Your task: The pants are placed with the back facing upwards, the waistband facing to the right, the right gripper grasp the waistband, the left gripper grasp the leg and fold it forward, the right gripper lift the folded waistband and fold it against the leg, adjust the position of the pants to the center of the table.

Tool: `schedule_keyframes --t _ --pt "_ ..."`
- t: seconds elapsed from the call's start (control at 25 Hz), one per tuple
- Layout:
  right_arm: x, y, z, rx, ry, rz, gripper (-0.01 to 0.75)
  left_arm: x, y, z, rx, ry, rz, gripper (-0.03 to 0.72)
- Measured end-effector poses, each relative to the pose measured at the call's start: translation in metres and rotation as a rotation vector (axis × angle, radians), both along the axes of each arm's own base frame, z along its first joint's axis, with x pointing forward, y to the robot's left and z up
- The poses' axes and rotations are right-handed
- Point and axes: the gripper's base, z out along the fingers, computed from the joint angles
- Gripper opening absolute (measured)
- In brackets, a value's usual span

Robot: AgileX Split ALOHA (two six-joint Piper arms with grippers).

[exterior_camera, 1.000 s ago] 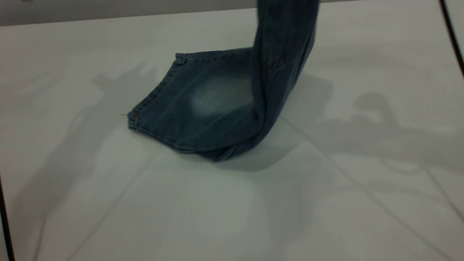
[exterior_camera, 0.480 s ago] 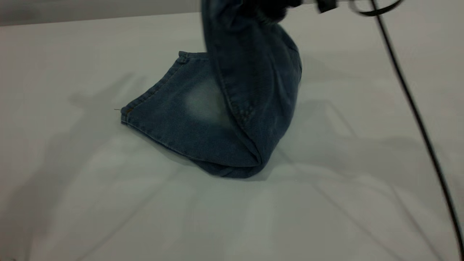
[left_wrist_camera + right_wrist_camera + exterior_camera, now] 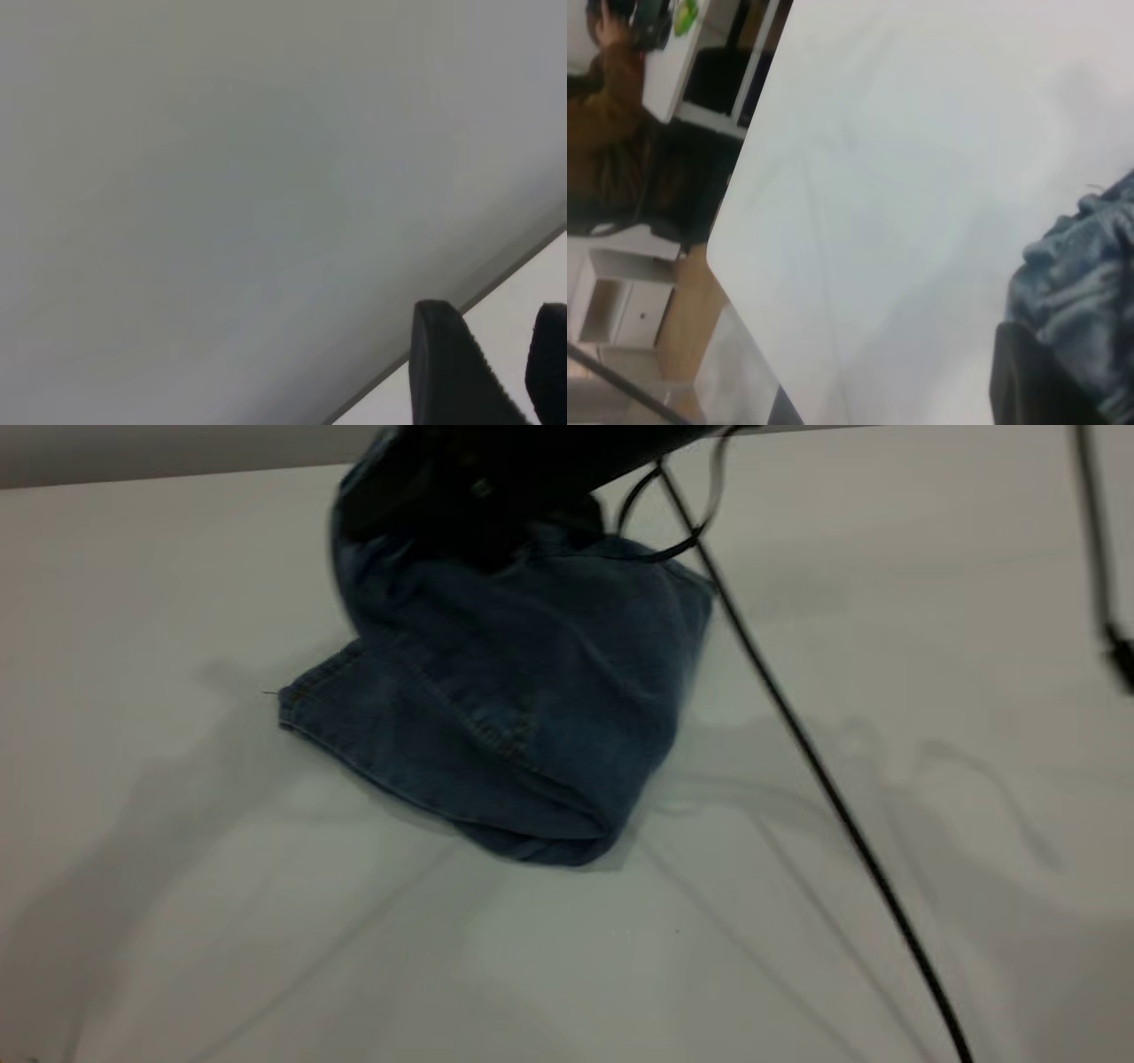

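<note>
The blue denim pants (image 3: 496, 691) lie folded on the white table (image 3: 266, 921), with the leg hem (image 3: 301, 700) pointing left. My right gripper (image 3: 478, 531) hangs low over the far upper part of the bundle, shut on the waistband, which drapes leftward over the leg. The right wrist view shows bunched denim (image 3: 1085, 283) pressed against one dark finger (image 3: 1028, 381). My left gripper (image 3: 500, 323) is out of the exterior view. It stands open over a bare table edge with nothing between its fingers.
A black cable (image 3: 797, 735) slants from the right arm across the table toward the near right corner. Another dark cable (image 3: 1099, 558) hangs at the far right. A person (image 3: 611, 133) sits beyond the table's edge in the right wrist view.
The right gripper has swung the raised waistband leftward and down, so it now covers most of the leg. The whole bundle has slid slightly left.
</note>
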Motion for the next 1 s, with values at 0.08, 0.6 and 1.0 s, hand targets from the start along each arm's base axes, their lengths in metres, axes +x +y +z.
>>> schedule_keyframes --t 0.08,0.6,1.0 --pt "0.005 0.011 -0.003 0.004 -0.015 0.011 0.104 -0.001 -0.001 0.000 -0.018 0.011 -0.007 0.238" --pt "0.016 0.038 0.001 0.091 -0.002 0.065 0.512 -0.001 -0.003 0.000 -0.026 0.018 -0.026 0.238" --pt "0.022 0.063 0.029 0.089 0.178 -0.059 0.500 -0.009 0.000 0.011 -0.032 -0.020 -0.016 0.238"
